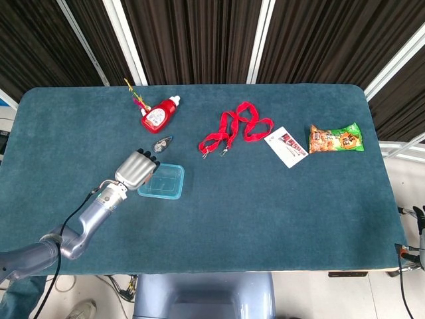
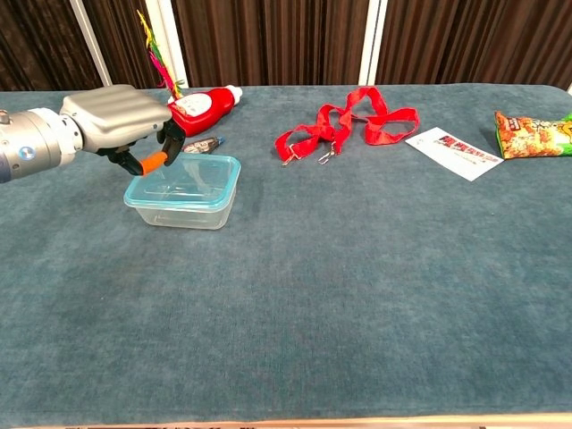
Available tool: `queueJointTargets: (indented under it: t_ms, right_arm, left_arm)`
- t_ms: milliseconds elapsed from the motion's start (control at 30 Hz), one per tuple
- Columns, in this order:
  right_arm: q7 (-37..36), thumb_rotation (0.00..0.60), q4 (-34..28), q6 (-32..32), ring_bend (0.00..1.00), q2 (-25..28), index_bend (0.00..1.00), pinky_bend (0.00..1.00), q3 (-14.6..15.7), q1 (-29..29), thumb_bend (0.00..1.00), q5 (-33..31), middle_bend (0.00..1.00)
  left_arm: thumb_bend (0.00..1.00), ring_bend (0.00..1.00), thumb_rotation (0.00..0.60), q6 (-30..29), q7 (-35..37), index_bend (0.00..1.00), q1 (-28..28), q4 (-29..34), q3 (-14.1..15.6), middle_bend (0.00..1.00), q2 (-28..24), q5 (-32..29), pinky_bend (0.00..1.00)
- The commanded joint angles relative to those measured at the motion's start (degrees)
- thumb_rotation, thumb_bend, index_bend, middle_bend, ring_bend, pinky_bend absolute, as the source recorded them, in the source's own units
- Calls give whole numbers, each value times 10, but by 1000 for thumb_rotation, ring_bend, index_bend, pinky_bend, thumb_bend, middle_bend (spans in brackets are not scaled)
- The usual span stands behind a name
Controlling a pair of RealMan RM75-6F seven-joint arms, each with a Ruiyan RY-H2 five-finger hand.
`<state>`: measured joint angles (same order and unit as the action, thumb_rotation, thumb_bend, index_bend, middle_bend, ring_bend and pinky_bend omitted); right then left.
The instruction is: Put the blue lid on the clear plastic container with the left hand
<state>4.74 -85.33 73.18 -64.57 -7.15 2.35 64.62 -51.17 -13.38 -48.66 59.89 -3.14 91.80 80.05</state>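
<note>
Clear glossy plastic container, matt table

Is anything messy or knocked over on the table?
Nothing is spilled or broken. The red bottle lies on its side at the back, and the red lanyard sits in a loose tangle. The clear container stands upright with its blue lid on, the left hand just above its edge.

Head cam high, steep down; chest cam low, nearer; same table both.
</note>
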Motion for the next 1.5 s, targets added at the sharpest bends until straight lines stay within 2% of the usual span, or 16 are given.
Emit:
queueJointTargets:
  t_ms: [33, 967, 1167, 1333, 1400, 1500]
  right_arm:
    - [0, 600, 0, 0, 42, 0, 72, 0, 0, 0, 312, 0, 51]
    - [-4, 600, 1, 0, 42, 1, 72, 0, -1, 0, 312, -1, 51]
    - [-4, 600, 1, 0, 42, 1, 72, 0, -1, 0, 312, 0, 51]
    - [-7, 600, -1, 3, 42, 3, 71, 0, -1, -1, 312, 1, 51]
    - [-8, 600, -2, 5, 42, 4, 72, 0, -2, -2, 312, 1, 51]
    - [-9, 600, -3, 7, 42, 5, 71, 0, -2, -3, 312, 1, 51]
  left_arm:
    - [574, 330, 600, 1, -1, 545, 0, -3, 0, 451, 1, 1, 387]
    - [575, 330, 600, -6, -2, 547, 4, -28, 3, 451, 20, 23, 387]
    - [568, 329, 600, -27, -10, 536, 4, -1, -7, 450, -1, 28, 382]
    - [554, 311, 600, -41, -10, 486, 4, 52, -17, 427, -35, 32, 370]
    - [552, 289, 600, -46, -9, 462, 1, 74, -16, 395, -48, 43, 350]
    - [552, 279, 600, -42, -11, 486, -7, 97, -5, 381, -66, 68, 334]
